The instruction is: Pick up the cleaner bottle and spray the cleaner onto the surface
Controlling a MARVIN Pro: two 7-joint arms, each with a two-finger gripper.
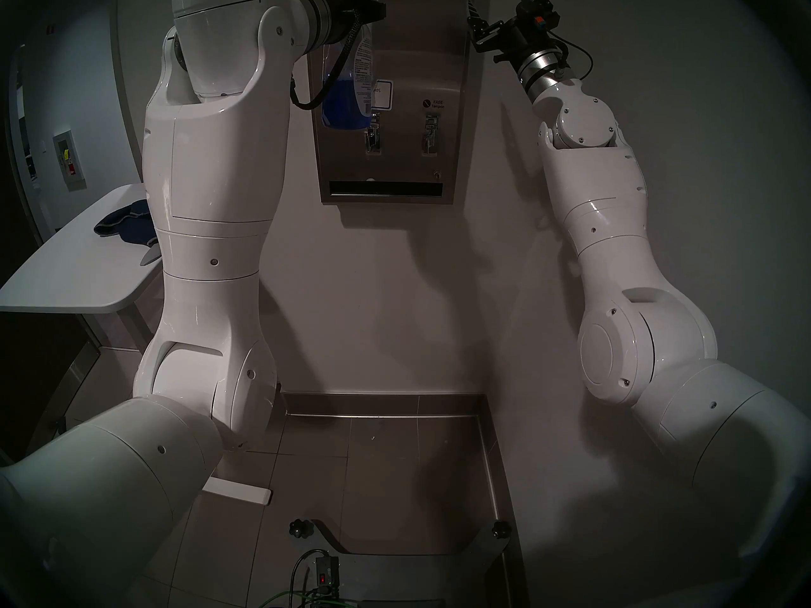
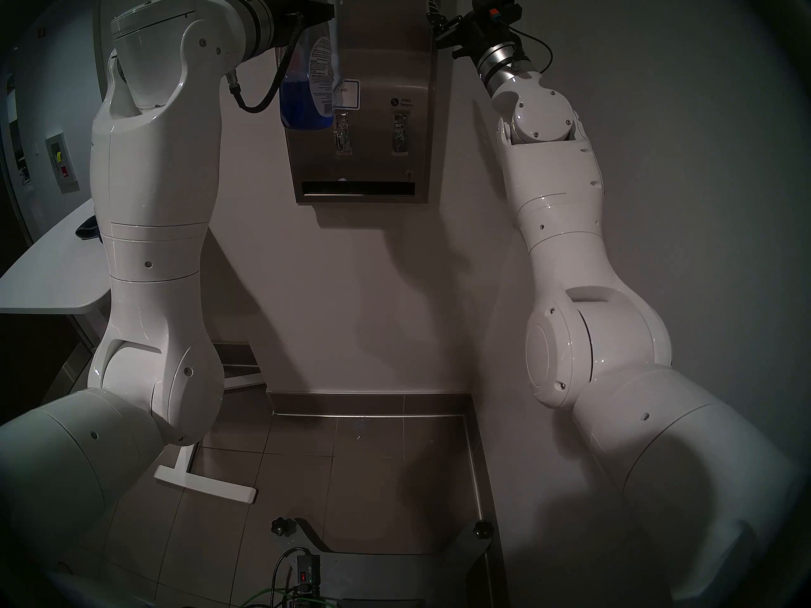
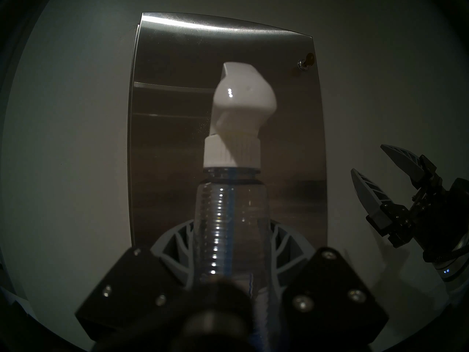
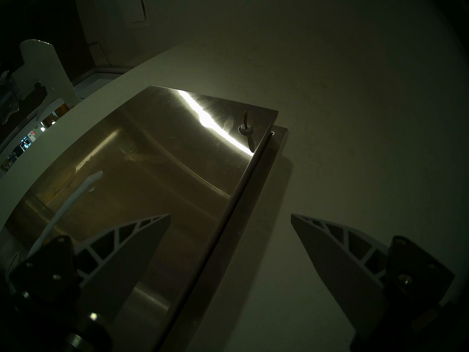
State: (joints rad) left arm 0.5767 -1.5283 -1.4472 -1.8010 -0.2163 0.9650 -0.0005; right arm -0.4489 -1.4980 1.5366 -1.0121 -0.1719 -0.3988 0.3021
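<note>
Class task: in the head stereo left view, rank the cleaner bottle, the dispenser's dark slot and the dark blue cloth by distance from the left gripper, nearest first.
1. cleaner bottle: held in the left gripper, hanging below it.
2. dark slot: at the dispenser's bottom.
3. dark blue cloth: far left, on the white table.

A white tabletop stands at the left, beside the left arm. A dark blue cloth lies crumpled on it (partly hidden behind that arm), near its far edge. Below, the tiled floor carries the table's white foot.
</note>
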